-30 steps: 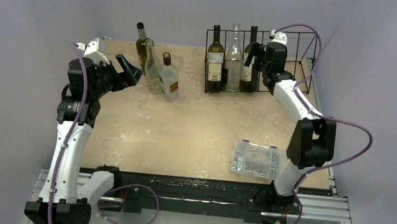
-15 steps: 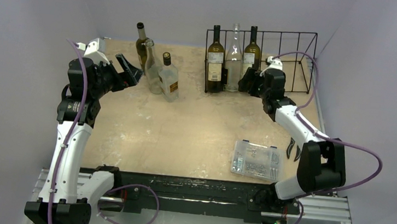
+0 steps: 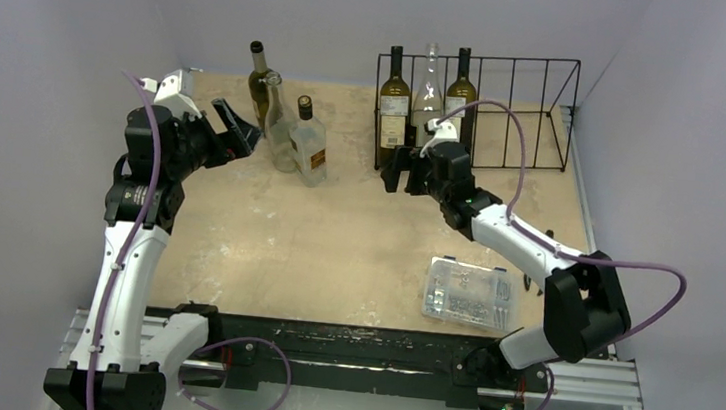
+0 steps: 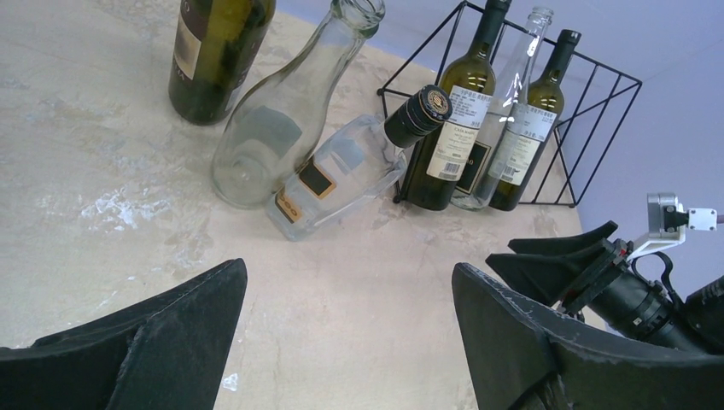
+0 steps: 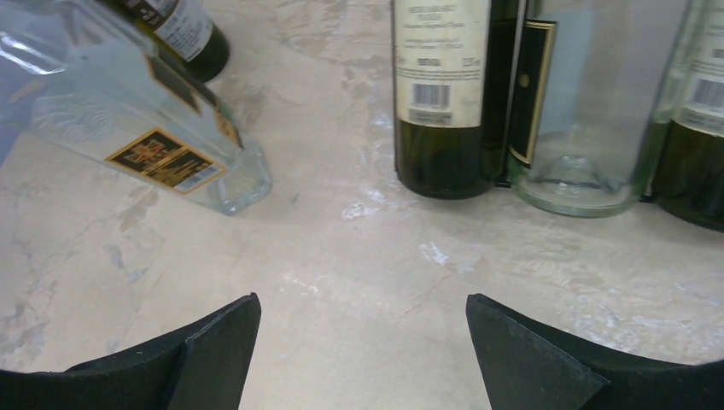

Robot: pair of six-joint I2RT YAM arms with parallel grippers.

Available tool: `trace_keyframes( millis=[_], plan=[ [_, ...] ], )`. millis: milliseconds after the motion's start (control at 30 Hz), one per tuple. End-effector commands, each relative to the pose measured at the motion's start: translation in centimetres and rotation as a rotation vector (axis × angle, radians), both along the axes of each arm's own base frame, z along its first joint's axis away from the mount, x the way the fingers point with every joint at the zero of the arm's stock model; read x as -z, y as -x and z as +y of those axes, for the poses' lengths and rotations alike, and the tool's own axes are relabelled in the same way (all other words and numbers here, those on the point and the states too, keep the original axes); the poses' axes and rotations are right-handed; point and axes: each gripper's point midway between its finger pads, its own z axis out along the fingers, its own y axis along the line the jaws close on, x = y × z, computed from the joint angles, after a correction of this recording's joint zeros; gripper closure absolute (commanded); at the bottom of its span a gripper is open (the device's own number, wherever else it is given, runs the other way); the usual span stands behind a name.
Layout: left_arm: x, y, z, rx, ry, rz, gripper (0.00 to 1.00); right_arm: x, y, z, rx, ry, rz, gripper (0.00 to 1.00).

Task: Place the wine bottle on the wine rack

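Observation:
The black wire wine rack stands at the back right and holds three upright bottles in its left slots: a dark one, a clear one and a dark one. Three loose bottles stand at the back left: a dark wine bottle, a clear bottle and a square clear bottle with a black cap. My right gripper is open and empty, low over the table just in front of the rack's left end. My left gripper is open and empty, just left of the loose bottles.
A clear plastic parts box lies at the front right. The rack's right slots hold nothing. Grey walls close in the table at the back and both sides. In the left wrist view the right gripper shows at the right.
My right arm has drawn back from the rack's third bottle and swung left and lower, in front of the rack's left end. The left arm has not moved.

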Motion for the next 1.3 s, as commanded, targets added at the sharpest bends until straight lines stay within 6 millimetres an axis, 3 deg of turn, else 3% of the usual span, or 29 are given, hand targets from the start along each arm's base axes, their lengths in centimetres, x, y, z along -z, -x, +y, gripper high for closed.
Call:
trace_keyframes(
  millis=[0,167,633,867,1267],
  plan=[
    [-1.2,-0.5,-0.2,0.001,-0.026,-0.043,0.10,-2.6,0.7,3.2,-0.062,-0.063,-0.084,0.05],
    [-1.1,-0.4,-0.2,-0.003,-0.043,-0.041,0.10,-2.6,1.9,8.1,-0.159,-0.062,-0.078,0.04],
    [-1.8,-0.1,-0.2,-0.002,-0.046,-0.058,0.10,-4.9,4.4,17.4,-0.382,-0.125,-0.171,0.01],
    [-2.2,0.3,-0.2,-0.002,-0.043,-0.074,0.10,-6.3,4.0,19.5,-0.393,-0.142,-0.217,0.01],
    [-2.7,0.6,-0.3,0.002,-0.036,-0.088,0.10,-5.4,-1.1,20.8,-0.215,-0.056,-0.198,0.01]
  ],
)
